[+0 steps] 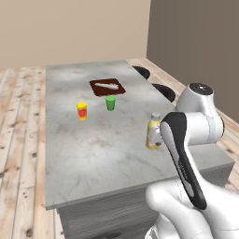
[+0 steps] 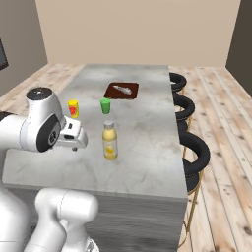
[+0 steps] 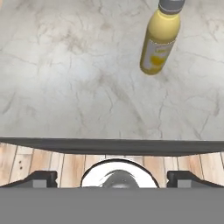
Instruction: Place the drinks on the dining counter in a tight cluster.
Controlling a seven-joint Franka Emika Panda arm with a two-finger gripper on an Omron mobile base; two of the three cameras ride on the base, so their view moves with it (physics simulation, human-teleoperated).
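yellow btl [image 2: 110, 141]: upright on table [image 2: 147, 147], near-right part
hand [image 3: 112, 178]: released, holds nothing, near of btl
yellow cup [image 1: 82, 110], green cup [image 1: 110, 102]: farther back

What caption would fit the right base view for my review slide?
Yellow bottle upright on the marble dining counter, yellow cup, green cup and brown board beyond it.

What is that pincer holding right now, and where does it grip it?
Nothing. The pincer is open and empty; the yellow bottle stands apart on the dining counter.
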